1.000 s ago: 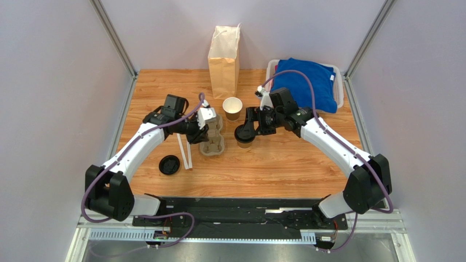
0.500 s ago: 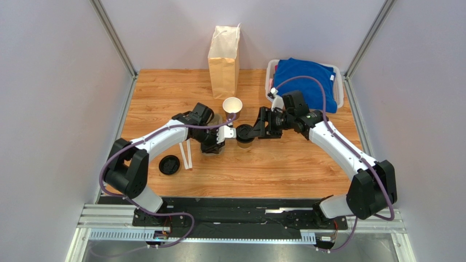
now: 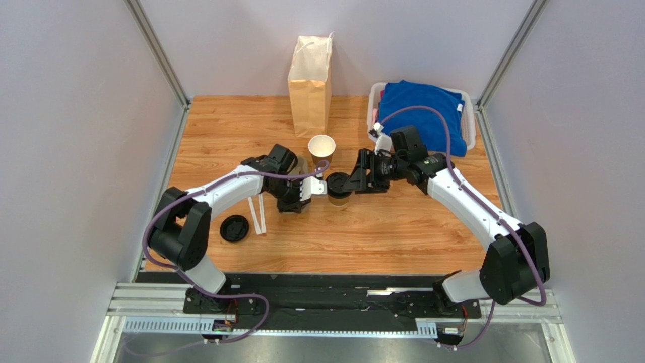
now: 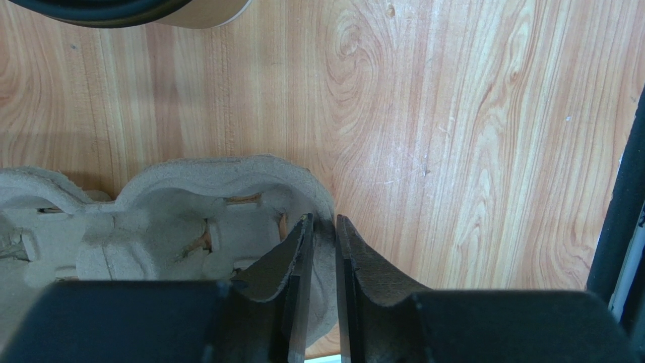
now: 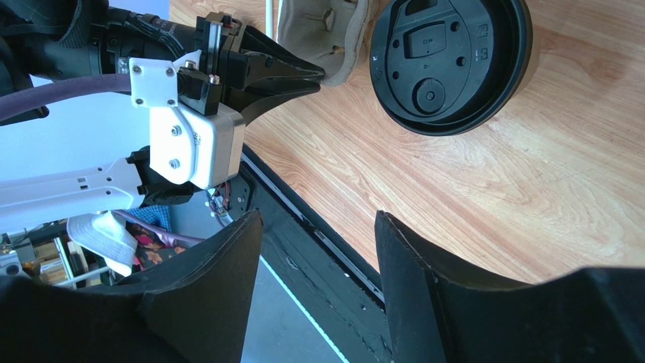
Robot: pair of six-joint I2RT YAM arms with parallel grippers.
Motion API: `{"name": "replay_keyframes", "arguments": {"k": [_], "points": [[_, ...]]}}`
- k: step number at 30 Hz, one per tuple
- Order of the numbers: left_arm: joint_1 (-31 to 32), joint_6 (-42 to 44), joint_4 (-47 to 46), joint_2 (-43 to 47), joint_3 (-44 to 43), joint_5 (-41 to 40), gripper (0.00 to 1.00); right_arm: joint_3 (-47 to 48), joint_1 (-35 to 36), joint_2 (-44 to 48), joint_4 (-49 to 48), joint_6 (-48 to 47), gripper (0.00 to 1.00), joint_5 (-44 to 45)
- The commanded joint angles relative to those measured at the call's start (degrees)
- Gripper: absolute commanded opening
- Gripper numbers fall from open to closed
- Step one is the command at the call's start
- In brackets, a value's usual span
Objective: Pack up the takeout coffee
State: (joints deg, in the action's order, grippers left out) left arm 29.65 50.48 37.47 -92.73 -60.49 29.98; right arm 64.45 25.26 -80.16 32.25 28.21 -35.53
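The takeout coffee (image 3: 338, 187), a brown cup with a black lid (image 5: 450, 60), stands upright at the table's middle. My right gripper (image 3: 353, 178) hovers just right of it and above, open with nothing between its fingers (image 5: 227, 265). A grey pulp cup carrier (image 4: 189, 227) lies left of the coffee, mostly hidden under my left arm in the top view. My left gripper (image 4: 322, 221) is shut on the carrier's front rim, one finger inside the pocket and one outside. The coffee's base (image 4: 151, 9) shows just beyond the carrier.
An open brown cup without a lid (image 3: 322, 148) stands behind the coffee, and a tall paper bag (image 3: 310, 85) behind that. A loose black lid (image 3: 235, 228) and white sticks (image 3: 257, 212) lie front left. A white bin (image 3: 471, 121) holds blue cloth at back right.
My left gripper came down to the carrier's end and closed on its rim. My right gripper stayed by the coffee and its jaws narrowed somewhat.
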Motion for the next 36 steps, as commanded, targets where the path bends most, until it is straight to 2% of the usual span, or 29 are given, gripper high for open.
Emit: {"name": "replay_keyframes", "arguments": {"k": [1,4,5,11,14,18,23,28,36], "points": [[0.32,2.96,0.23,0.18,0.46,1.14,0.16,-0.29,-0.21,1.23,-2.54,0.62,0.60,-1.30],[0.32,3.13,1.02,0.62,0.64,1.40,0.02,-0.29,-0.21,1.06,-2.81,0.80,0.58,-1.65],[0.32,3.13,1.02,1.23,0.81,1.40,0.00,-0.20,-0.29,0.88,-2.89,0.97,0.58,-1.91],[-0.91,-1.07,1.55,5.09,1.08,1.93,0.00,0.15,-0.03,0.09,-4.73,2.73,0.52,-3.76],[-3.19,-6.17,0.41,8.07,1.25,2.54,0.00,1.29,0.93,-0.79,-4.74,3.08,0.50,-3.93],[-7.84,-14.96,-3.10,13.35,2.48,7.36,0.00,3.23,3.30,-1.93,-4.83,3.17,0.49,-3.76],[-9.87,-22.60,-6.35,18.46,3.97,11.50,0.00,6.83,6.47,-5.08,-5.79,4.13,0.44,-2.27],[-11.10,-27.09,-9.26,21.79,5.82,14.05,0.00,10.52,10.60,-8.69,-7.20,6.33,0.38,0.37],[-12.24,-30.26,-10.14,25.22,8.10,13.88,0.00,14.30,13.68,-15.46,-8.96,11.43,0.29,2.57]]}}
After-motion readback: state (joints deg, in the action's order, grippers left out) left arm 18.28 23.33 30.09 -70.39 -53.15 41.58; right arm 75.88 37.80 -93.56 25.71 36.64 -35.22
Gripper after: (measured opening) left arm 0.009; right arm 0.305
